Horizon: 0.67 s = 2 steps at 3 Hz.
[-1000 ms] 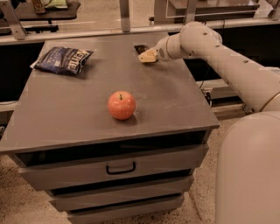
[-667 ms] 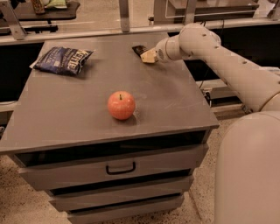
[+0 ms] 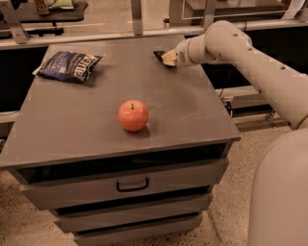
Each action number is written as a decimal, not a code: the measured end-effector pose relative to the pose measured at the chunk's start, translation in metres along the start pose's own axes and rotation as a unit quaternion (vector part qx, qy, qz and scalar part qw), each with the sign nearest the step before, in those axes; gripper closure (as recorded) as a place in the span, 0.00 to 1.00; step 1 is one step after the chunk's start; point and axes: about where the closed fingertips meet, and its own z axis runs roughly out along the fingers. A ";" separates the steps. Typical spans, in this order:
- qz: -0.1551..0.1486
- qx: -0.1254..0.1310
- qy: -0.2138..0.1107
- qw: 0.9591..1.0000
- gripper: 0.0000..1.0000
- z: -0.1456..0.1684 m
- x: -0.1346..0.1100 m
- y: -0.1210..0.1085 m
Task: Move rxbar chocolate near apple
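Barely visible rxbar chocolate, mostly behind claw, back-rt of tbl

A grey tabletop caps a grey cabinet of stacked drawers, the top drawer bearing a dark loop handle, and the whole stands on a pale speckled floor. Behind the tabletop's far edge runs a light metal rail with an upright post, dark gaps lie below it at both sides, and a dark shelf sits past the far left corner. The hand is at the far edge, right of its middle.
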 end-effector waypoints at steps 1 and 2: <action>-0.029 -0.026 -0.019 0.999 1.00 -0.032 -0.020 0.013; -0.063 -0.070 -0.017 0.995 1.00 -0.058 -0.023 0.038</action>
